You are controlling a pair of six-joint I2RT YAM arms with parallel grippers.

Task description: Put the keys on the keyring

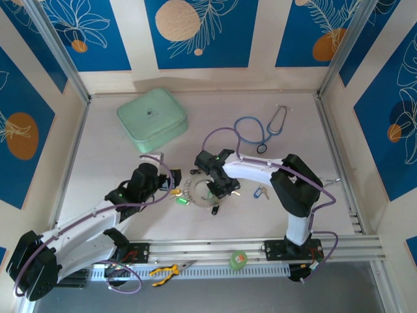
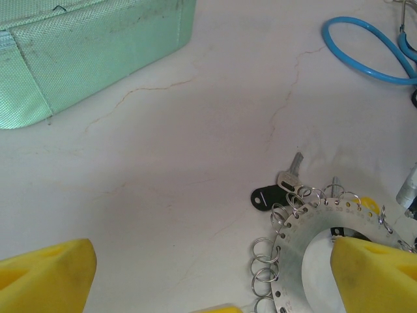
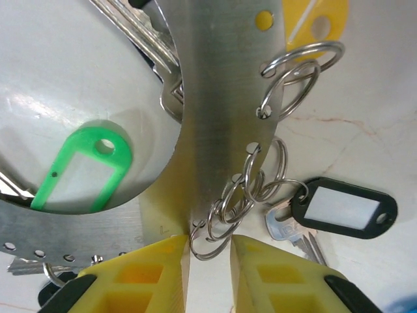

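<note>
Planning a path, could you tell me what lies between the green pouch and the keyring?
In the left wrist view, bare table, except a black-tagged key beside the keyring.

A pale marbled worktop (image 1: 104, 163) carries a mint-green zipped fabric case (image 1: 152, 119) at the far left, lying flat with its lid shut. In the left wrist view, the woven side of this case fills the upper left corner. To the right of the case, well apart from it, lies a blue-tubed stethoscope (image 1: 251, 130), its tubing looped. Along the near edge runs an aluminium rail (image 1: 208, 248). Yellow-handled pliers (image 1: 166, 270) and a green roll of tape (image 1: 238, 259) rest just in front of it. Cream walls with blue floral panels (image 1: 195, 32) enclose the space.
</note>
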